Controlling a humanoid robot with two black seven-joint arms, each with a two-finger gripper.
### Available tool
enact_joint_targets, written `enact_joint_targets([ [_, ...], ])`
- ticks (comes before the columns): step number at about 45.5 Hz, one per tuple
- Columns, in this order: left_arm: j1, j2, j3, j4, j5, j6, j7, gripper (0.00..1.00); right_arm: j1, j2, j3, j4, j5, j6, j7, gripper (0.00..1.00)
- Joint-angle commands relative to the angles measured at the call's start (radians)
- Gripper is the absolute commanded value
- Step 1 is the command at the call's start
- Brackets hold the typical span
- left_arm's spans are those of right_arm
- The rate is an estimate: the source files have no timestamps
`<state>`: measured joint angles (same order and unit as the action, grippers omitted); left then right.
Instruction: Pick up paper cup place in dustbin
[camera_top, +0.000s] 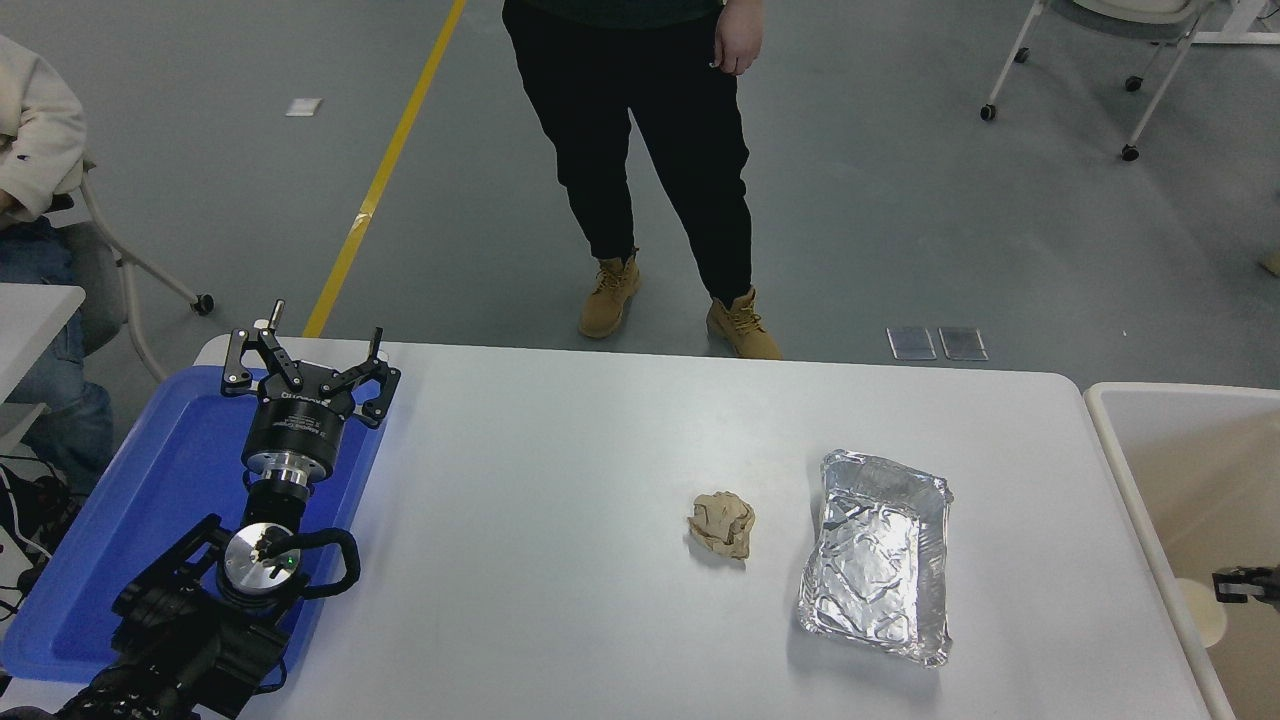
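One paper cup (1202, 612) is lying inside the dustbin (1120, 470), just left of the right gripper (1245, 584), whose grip cannot be told; the left gripper (308, 365) is parked open.

The white table (560, 450) carries a blue tray (150, 480), a crumpled paper ball (722, 523) and a foil tray (878, 555).

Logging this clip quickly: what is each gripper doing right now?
Left gripper: open, holding nothing, parked over the blue tray.
Right gripper: barely in view inside the dustbin beside the paper cup; state cannot be told.
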<state>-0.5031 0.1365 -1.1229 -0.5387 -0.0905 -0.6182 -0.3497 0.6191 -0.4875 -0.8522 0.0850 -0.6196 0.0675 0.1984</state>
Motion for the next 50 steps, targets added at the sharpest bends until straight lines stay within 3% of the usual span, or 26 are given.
enact_joint_targets([
  [1, 0.000, 0.000, 0.000, 0.000, 0.000, 0.000, 0.000, 1.00, 0.025, -0.003, -0.001, -0.001, 0.012, 0.009, 0.009, 1.00],
  [15, 0.000, 0.000, 0.000, 0.000, 0.000, -0.002, 0.000, 1.00, 0.183, -0.008, -0.021, 0.001, -0.002, 0.138, 0.047, 1.00],
  [31, 0.000, 0.000, 0.002, -0.001, 0.000, -0.002, 0.001, 1.00, 0.344, -0.022, -0.131, 0.027, -0.005, 0.193, 0.047, 1.00],
  [44, 0.000, 0.000, 0.002, -0.001, 0.000, -0.002, 0.001, 1.00, 0.490, -0.069, -0.291, 0.150, -0.003, 0.213, 0.075, 1.00],
  [50, 0.000, 0.000, 0.002, -0.001, 0.001, -0.002, 0.001, 1.00, 0.658, -0.129, -0.317, 0.363, -0.011, 0.216, 0.064, 1.00],
])
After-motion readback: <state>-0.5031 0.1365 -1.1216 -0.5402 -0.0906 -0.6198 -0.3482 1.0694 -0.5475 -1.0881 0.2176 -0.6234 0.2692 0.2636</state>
